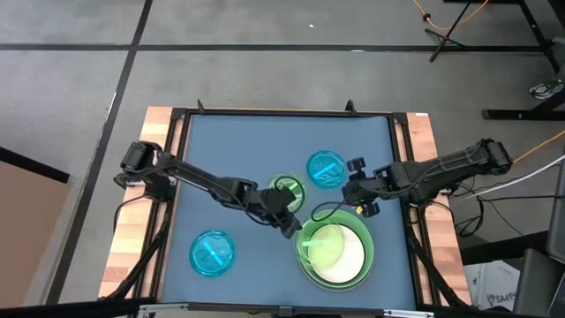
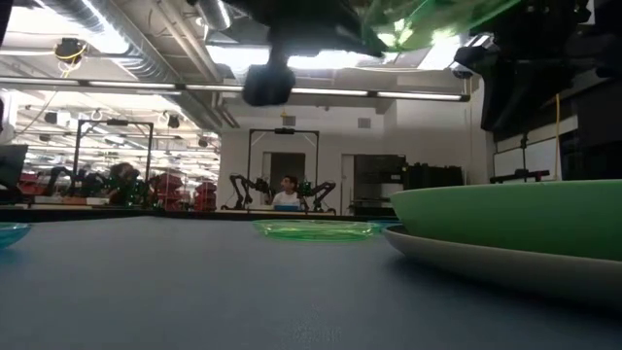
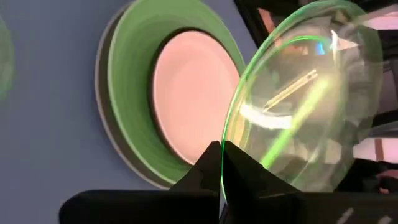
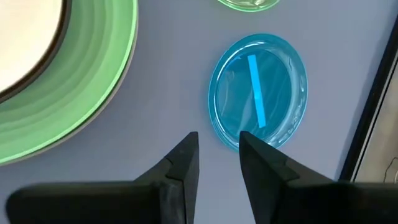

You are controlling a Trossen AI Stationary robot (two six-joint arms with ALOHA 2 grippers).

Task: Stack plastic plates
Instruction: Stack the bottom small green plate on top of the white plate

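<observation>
A stack sits at the table's near right: a large grey plate [image 1: 306, 265] at the bottom, a light green plate [image 1: 362, 256] in it, and a white plate [image 1: 346, 256] on top. My left gripper [image 1: 296, 228] is shut on a small translucent green plate [image 3: 298, 99] held over this stack. A second small green plate [image 1: 287, 190] and two translucent blue plates [image 1: 327, 168] [image 1: 212, 252] lie flat on the mat. My right gripper [image 4: 217, 149] is open and hovers by the blue plate [image 4: 258, 90] near the stack. No black plate shows. My left gripper pinches the small green plate by its rim [image 3: 225, 163] between the two fingers, one on each face. It reaches in from the table's left, slanting down. The plate is lifted clear and tilted above the white plate [image 3: 193, 93], and in the low view it shows high above the stack [image 2: 428, 19].
The blue mat [image 1: 238, 141] has bare room across its far half and between the left blue plate and the stack. A dark raised frame [image 1: 282, 113] runs round the mat. Both arms come close together above the stack.
</observation>
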